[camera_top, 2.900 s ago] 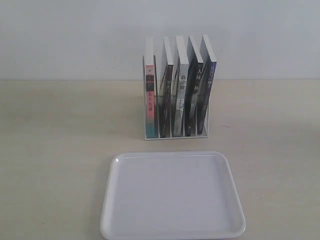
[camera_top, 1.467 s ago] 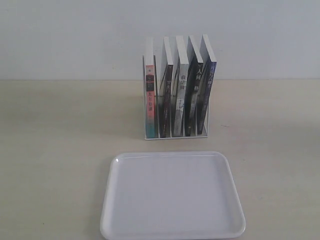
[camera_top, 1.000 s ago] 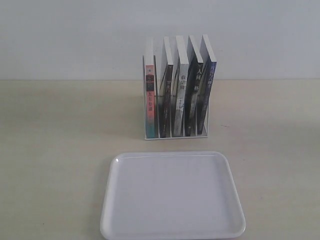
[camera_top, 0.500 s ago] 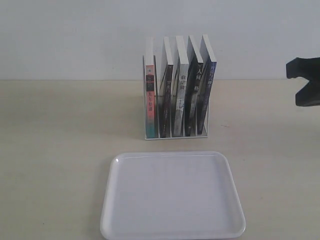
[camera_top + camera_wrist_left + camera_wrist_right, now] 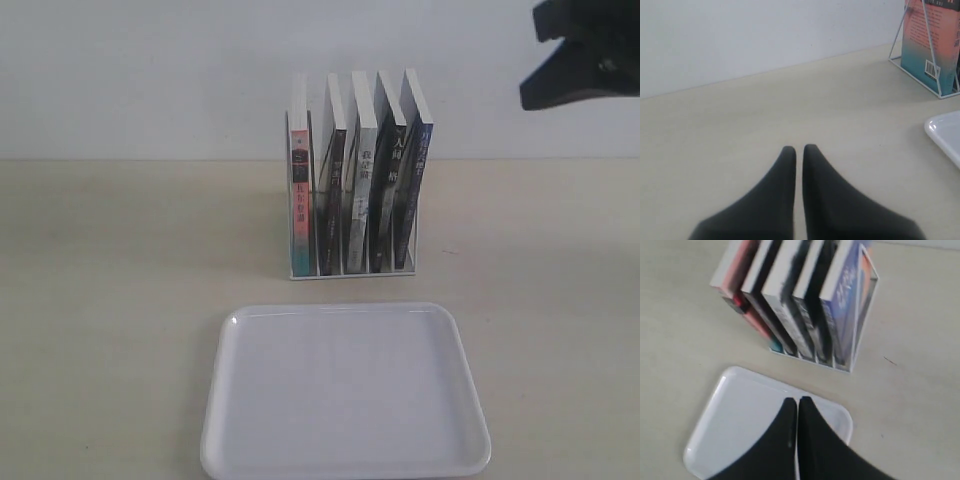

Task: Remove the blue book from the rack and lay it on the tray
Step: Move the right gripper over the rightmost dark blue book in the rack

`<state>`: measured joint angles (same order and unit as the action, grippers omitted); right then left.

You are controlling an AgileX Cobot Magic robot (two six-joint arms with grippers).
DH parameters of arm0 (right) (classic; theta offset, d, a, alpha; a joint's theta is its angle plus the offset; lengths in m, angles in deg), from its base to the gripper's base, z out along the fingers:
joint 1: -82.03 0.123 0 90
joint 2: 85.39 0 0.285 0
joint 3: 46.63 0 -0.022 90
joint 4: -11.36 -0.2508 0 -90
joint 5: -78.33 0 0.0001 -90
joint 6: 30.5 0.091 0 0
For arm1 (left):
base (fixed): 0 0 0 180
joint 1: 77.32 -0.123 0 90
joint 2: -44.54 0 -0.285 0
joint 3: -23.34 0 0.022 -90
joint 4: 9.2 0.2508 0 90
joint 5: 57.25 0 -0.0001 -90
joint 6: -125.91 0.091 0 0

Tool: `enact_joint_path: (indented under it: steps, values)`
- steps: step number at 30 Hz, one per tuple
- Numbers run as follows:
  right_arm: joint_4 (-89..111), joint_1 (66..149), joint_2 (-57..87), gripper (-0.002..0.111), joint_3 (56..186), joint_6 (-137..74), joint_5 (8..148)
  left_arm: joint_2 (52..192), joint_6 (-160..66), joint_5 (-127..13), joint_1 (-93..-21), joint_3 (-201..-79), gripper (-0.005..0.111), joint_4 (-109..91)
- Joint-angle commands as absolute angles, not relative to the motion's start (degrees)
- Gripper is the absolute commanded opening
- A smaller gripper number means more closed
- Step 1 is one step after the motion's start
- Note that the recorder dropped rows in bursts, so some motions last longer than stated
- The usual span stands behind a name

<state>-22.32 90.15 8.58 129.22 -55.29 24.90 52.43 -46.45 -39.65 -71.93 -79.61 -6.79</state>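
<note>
Blue book (image 5: 421, 185): upright in rack (image 5: 352, 272) end slot, right arm's side; right gripper (image 5: 797, 401) raised beyond it, fingers pressed together, holding nothing.

The table (image 5: 120, 300) is a plain pale beige top that runs back to a white wall. Two things sit on it. A small white wire rack (image 5: 350, 274) stands upright toward the back edge, about mid-width. A glossy white tray (image 5: 345, 390) lies flat at the front edge, straight in front of the rack, with a gap between them.
</note>
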Motion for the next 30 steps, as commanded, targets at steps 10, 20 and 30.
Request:
enact_joint_path:
  steps: [10,20,30]
  values:
    - [0.7,108.9,-10.8,0.000,153.7,-33.9,21.9,52.3,-47.0,-40.4,-71.4,-79.4,0.005,-7.3]
    - [12.5,108.9,-23.2,0.047,167.1,-21.4,20.5,52.3,-47.0,-40.4,-71.4,-79.4,0.005,-7.3]
    - [11.4,105.9,-27.4,0.039,168.3,-20.5,24.0,52.3,-47.0,-40.4,-71.4,-79.4,0.005,-7.3]
